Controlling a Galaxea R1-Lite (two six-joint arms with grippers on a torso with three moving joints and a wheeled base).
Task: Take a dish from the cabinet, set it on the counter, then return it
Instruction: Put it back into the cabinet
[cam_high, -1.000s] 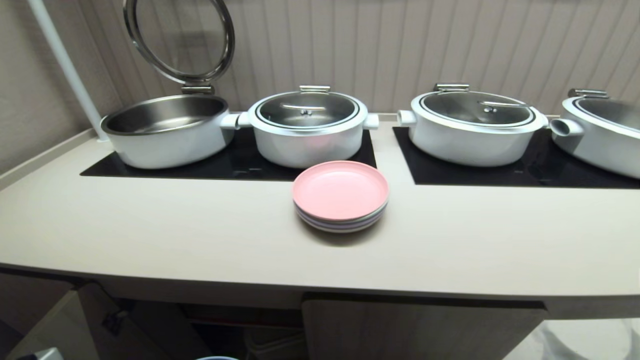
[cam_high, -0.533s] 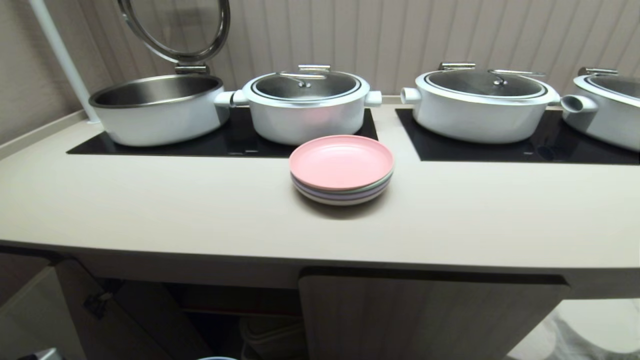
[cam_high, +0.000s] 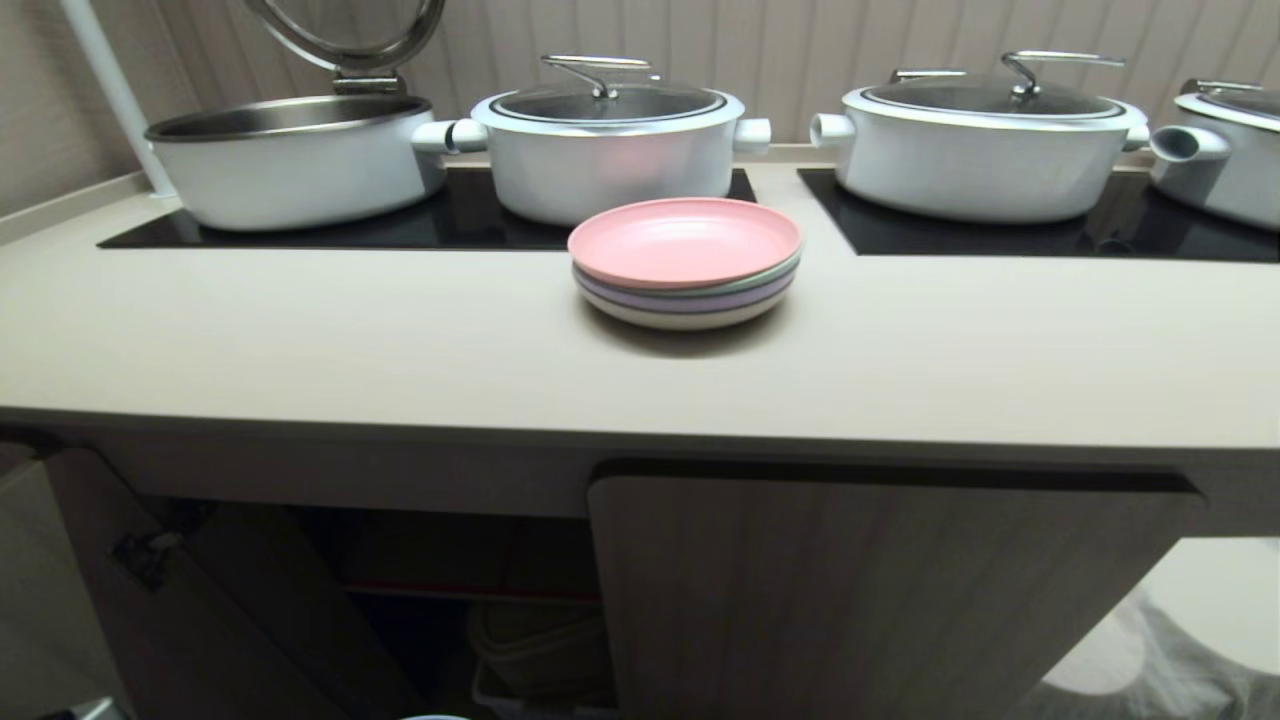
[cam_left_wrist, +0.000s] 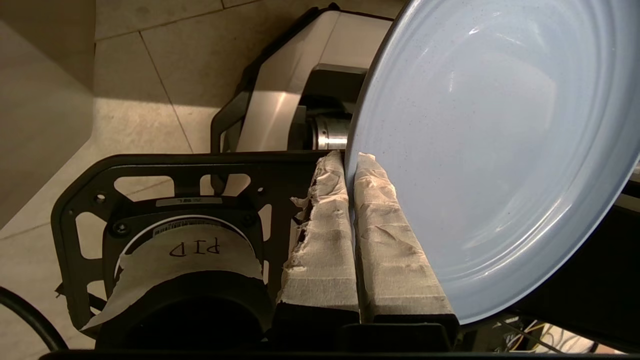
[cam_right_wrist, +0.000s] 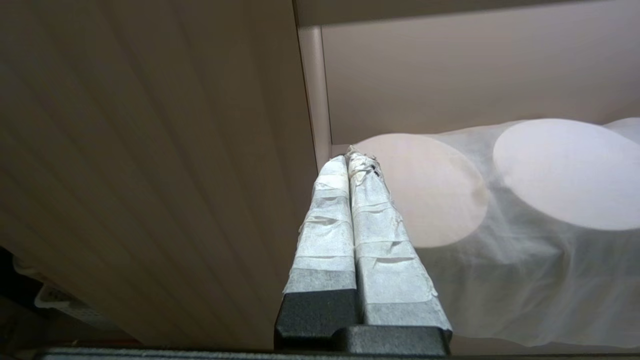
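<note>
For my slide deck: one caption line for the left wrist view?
Left gripper shut on the rim of the light blue dish, carried above a tiled floor.

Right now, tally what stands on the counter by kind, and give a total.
Pots: 4
Plate stacks: 1
Total: 5

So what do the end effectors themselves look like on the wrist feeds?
Left end effector: black fingers wrapped in frayed beige tape, a black cut-out frame beside them, a taped label reading "PID". Right end effector: black fingers under neater whitish tape.
</note>
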